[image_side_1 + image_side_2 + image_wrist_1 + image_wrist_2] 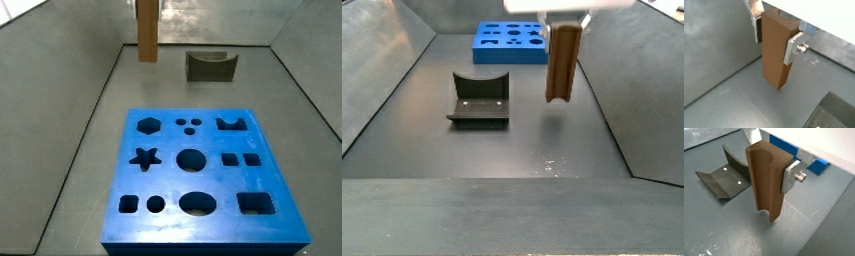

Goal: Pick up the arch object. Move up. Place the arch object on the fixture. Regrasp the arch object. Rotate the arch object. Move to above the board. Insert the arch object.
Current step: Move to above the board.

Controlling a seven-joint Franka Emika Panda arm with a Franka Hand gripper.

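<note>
Gripper (774, 158) clamped on upper end of arch object (765, 183), silver fingers (794, 47) pressed on opposite faces; block hanging upright, clear of floor. Fixture (725, 175) seen in a wrist view only just beside block; a side view adds board (197, 175) well apart. Fixture (478, 100) empty

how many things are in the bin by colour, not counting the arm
orange-brown: 1, the arch object, hanging upright off the floor, gripped between the gripper's fingers
dark grey-green: 1, the fixture, on the floor beside the arch object
blue: 1, the board, flat on the floor
total: 3
</note>
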